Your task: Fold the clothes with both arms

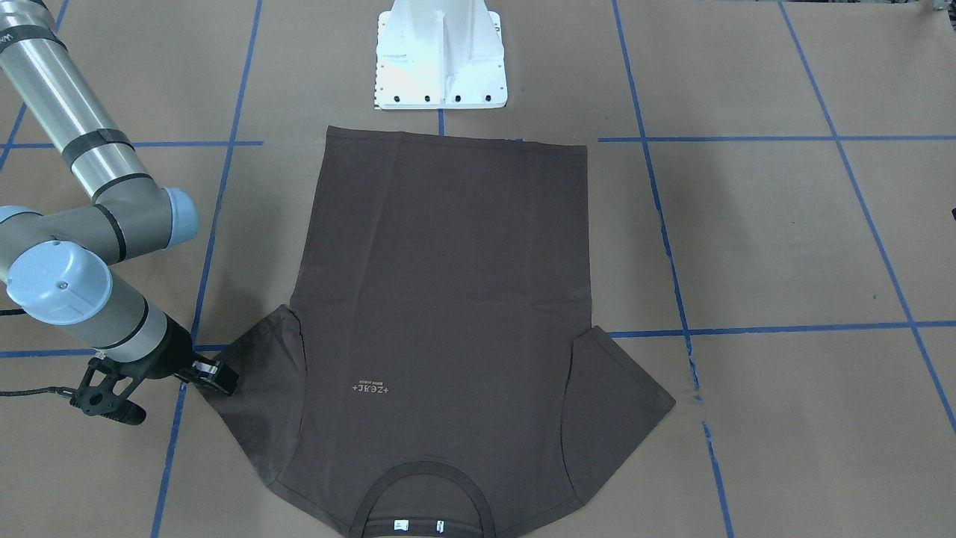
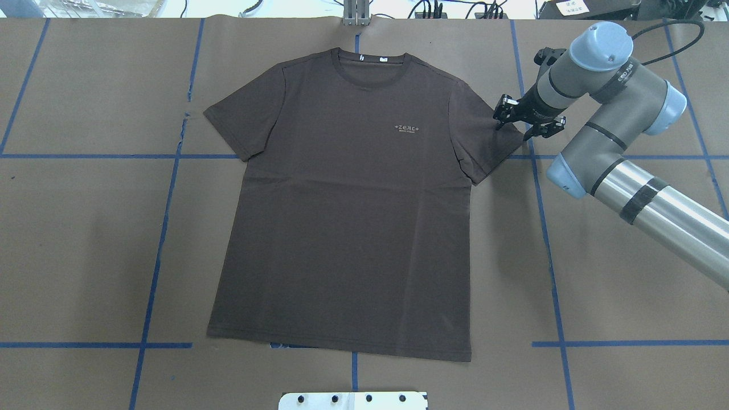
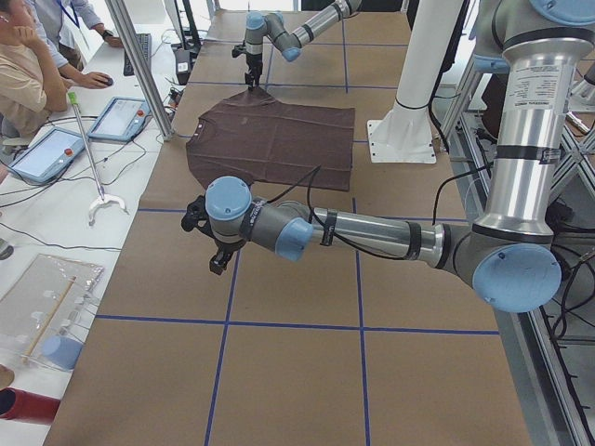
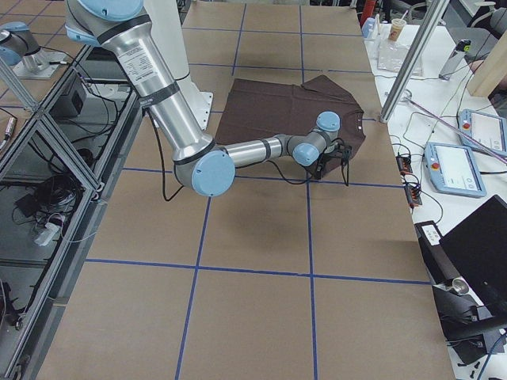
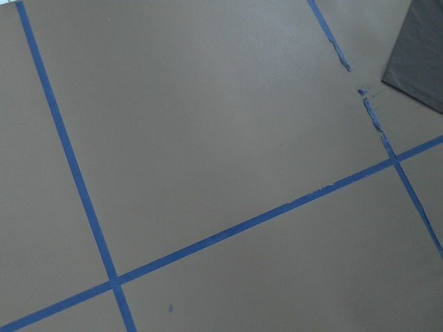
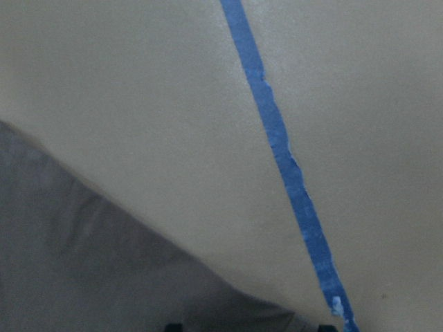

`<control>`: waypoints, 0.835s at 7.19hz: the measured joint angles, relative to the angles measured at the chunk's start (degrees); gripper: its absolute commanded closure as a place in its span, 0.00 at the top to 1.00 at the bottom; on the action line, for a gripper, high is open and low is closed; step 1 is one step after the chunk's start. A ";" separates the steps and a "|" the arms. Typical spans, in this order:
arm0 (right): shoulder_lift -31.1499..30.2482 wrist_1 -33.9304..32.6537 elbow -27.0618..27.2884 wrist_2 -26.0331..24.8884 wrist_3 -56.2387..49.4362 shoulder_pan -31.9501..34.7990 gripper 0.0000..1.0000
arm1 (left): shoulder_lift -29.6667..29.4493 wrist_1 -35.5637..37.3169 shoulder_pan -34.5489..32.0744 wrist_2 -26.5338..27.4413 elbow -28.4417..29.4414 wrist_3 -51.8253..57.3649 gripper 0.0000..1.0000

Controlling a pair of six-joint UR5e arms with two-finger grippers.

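Lying flat and front-up on the brown-papered table, the dark brown T-shirt is spread smooth, both short sleeves angled out and its hem toward the white base. Its ribbed round collar holds small white labels, and pale lettering marks the chest. The right gripper sits at one sleeve's edge, fingers apart. The left gripper hangs over bare table near the other sleeve; whether its fingers are apart or together I cannot tell.
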 measured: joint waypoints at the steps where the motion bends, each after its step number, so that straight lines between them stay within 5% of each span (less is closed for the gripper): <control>1: -0.06 -0.11 0.07 0.15 0.35 0.23 0.70 | 0.00 0.00 0.00 -0.02 0.05 -0.01 1.00; 4: -0.52 -0.23 0.18 0.52 0.61 0.85 0.60 | 0.01 0.00 0.03 -0.03 0.23 -0.01 1.00; 6: -1.07 -0.15 0.13 0.48 0.71 0.84 0.00 | 0.06 0.00 0.00 -0.03 0.39 0.01 1.00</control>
